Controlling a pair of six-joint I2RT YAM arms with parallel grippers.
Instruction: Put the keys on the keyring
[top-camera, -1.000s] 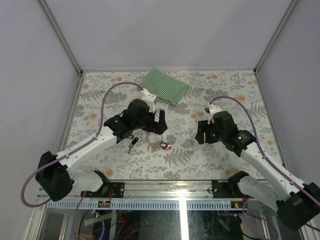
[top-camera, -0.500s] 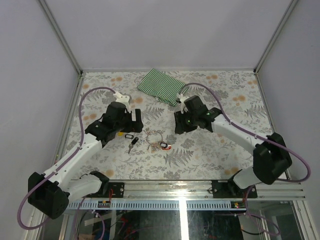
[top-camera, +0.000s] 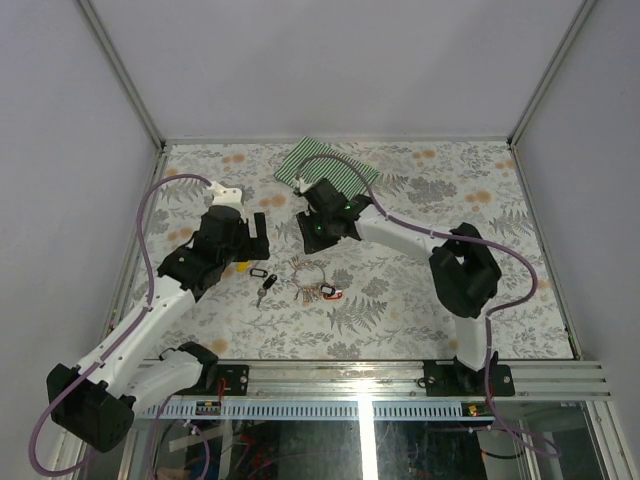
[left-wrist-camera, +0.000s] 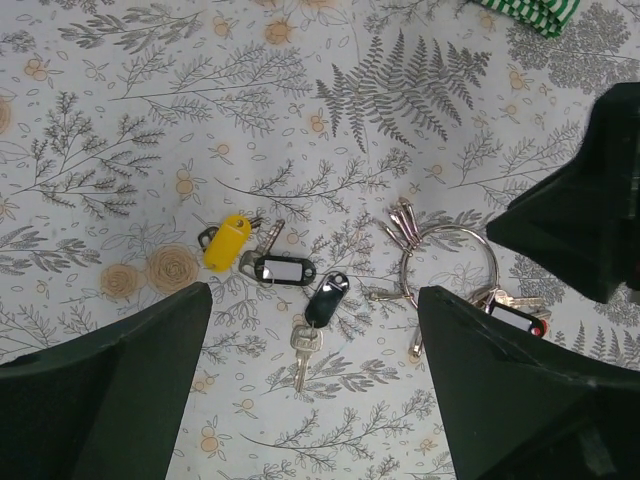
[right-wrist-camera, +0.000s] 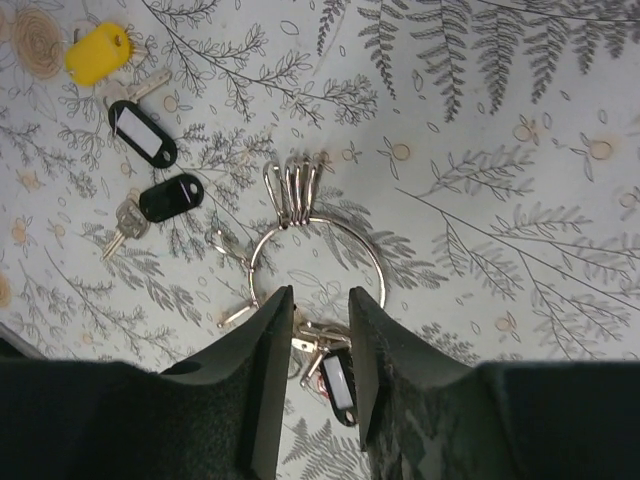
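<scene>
Right end effector (right-wrist-camera: 318, 300) has swung in from the right within 1 s and hangs over the keyring (right-wrist-camera: 292, 188). Its jaws have narrowed to a slim gap and grip nothing; seemingly clear of the wire. Left end effector (left-wrist-camera: 312, 300) has backed off leftward, wide open and empty, above 3 keys (left-wrist-camera: 278, 269) lying beside the ring on the bench (top-camera: 420, 300). Likely a new grab; some keys already threaded.

Shiny metal keyring (right-wrist-camera: 292, 190), keys (right-wrist-camera: 125, 220) (glossy plastic tags (right-wrist-camera: 98, 52)), matt cloth (top-camera: 330, 165)
</scene>
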